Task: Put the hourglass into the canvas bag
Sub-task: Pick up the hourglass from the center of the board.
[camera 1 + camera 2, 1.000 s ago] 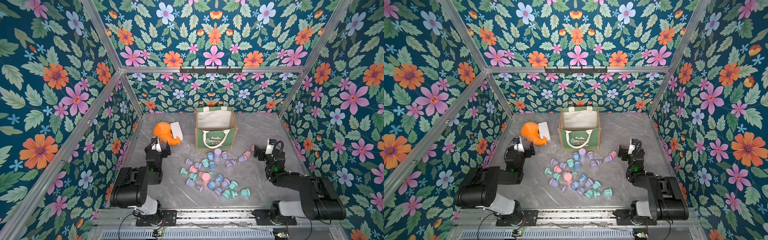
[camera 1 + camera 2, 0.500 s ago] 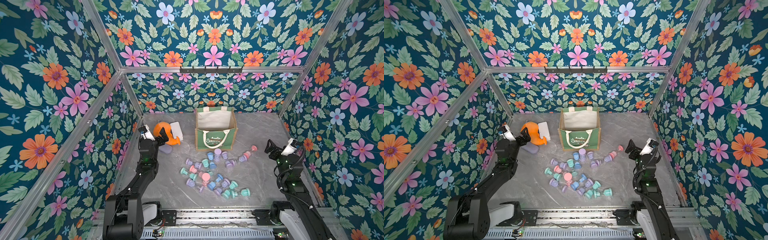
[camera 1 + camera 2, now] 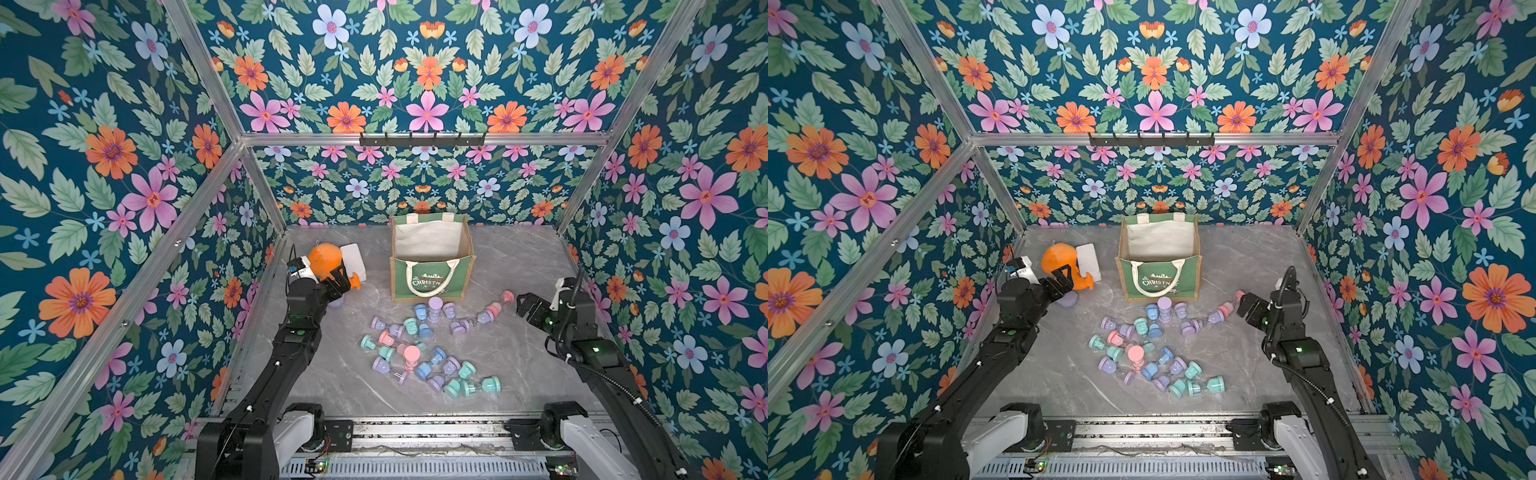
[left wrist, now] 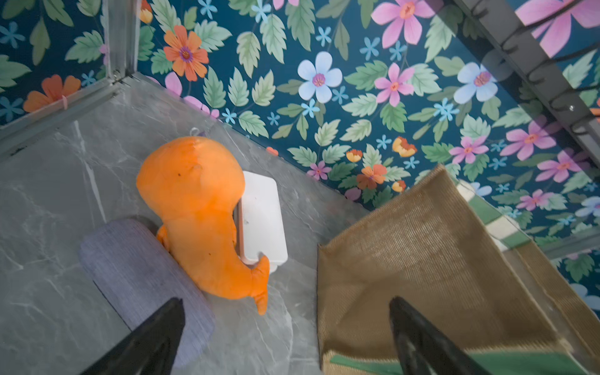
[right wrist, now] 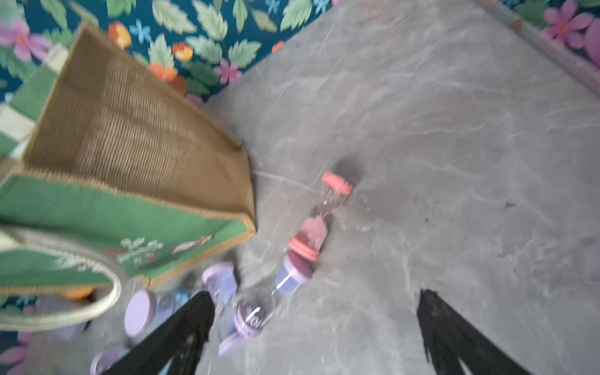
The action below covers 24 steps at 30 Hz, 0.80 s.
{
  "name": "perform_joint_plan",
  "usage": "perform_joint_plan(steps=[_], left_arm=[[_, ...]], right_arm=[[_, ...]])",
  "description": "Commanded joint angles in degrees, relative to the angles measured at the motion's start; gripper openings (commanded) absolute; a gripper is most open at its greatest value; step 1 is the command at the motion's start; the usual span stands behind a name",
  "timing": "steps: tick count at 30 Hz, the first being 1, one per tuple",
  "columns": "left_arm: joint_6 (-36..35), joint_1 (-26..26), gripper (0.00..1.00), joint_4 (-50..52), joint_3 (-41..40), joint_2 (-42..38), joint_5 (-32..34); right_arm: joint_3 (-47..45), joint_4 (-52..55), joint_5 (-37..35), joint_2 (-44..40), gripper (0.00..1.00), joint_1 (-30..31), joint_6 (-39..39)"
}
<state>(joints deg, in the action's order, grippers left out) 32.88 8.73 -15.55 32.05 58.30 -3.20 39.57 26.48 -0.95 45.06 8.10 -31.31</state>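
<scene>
Hourglass [image 5: 319, 214]: pink, lay on its side on the tabletop [image 3: 519, 257], beside the bag [image 3: 430, 280].
Right pincer [image 5: 311, 293]: gaped empty, nearer; target just ahead, long axis running away from it.
Left pincer [image 3: 338, 282]: open, empty, well apart.

The blurred canvas bag [image 5: 130, 207] fills the frame's left. At centre a pink hourglass [image 5: 319, 220] lies on the grey table [image 5: 454, 130], a purple hourglass [image 5: 290, 276] touching its lower end. Along the bottom edge, the right gripper [image 5: 313, 331] gapes empty.
</scene>
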Motion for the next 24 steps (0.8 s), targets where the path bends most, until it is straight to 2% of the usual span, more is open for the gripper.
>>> perform_joint_plan(steps=[1,6,11,14,18,24], left_arm=[[-1.3,3.7,1.00,5.3,-0.2,-2.2,-0.1],[-2.6,13.0,1.00,10.1,0.1,-4.1,3.0],[-3.3,23.5,1.00,12.1,0.3,-4.8,7.4],[-2.6,29.1,1.00,12.3,0.8,-4.3,10.5],[-2.1,35.7,1.00,11.5,1.1,-2.1,14.0],[0.2,43.9,1.00,9.1,2.0,3.4,17.2]], right_arm=[[3.9,12.0,-5.1,1.9,0.99,5.3,-2.2],[9.0,22.0,-7.1,5.5,0.99,12.8,-5.1],[12.1,29.3,-10.9,9.5,0.99,23.0,-10.4],[13.0,31.8,-12.0,12.5,0.99,28.9,-13.6],[12.7,33.0,-10.6,15.2,0.99,32.9,-16.6],[8.3,31.8,-8.5,16.7,0.99,39.3,-26.4]])
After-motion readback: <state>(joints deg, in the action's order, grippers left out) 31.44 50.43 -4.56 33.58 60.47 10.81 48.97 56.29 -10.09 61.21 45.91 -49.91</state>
